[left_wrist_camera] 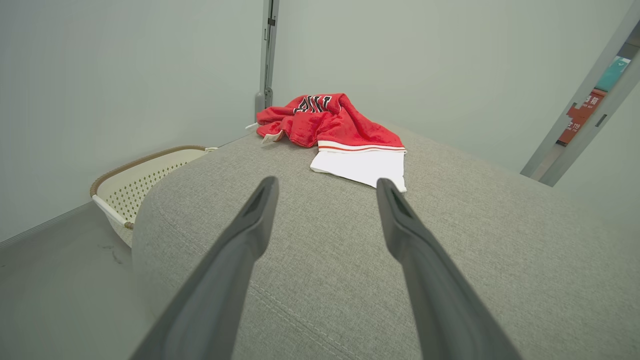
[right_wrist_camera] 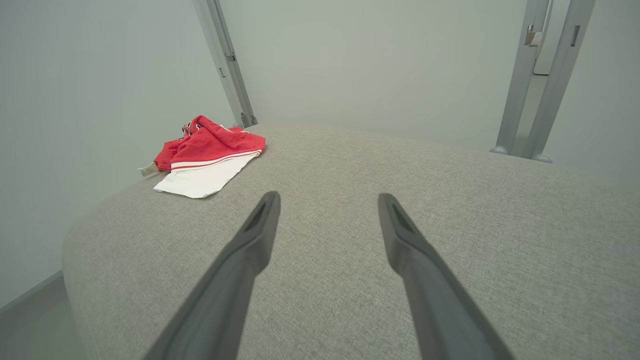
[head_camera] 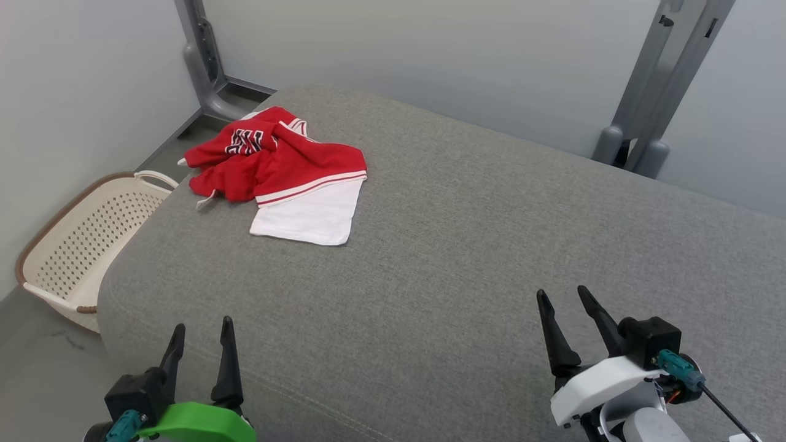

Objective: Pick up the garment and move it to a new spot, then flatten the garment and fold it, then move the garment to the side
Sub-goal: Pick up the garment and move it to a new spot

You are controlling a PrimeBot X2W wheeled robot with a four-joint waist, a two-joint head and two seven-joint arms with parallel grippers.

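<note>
The left gripper (head_camera: 202,325) and right gripper (head_camera: 562,293) are hanging with fingers spread wide, gripping nothing, over the grey cushion's (head_camera: 460,245) near edge. The garment (head_camera: 279,169) is lying crumpled at the cushion's far left corner. The left arm is probably best placed for reaching it, pinching the bunched red folds rather than the flat white panel.

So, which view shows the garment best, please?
The head view: it looks down on the garment, showing its whole crumpled outline. The left wrist view shows it foreshortened; the right wrist view shows it smaller, far left.
</note>
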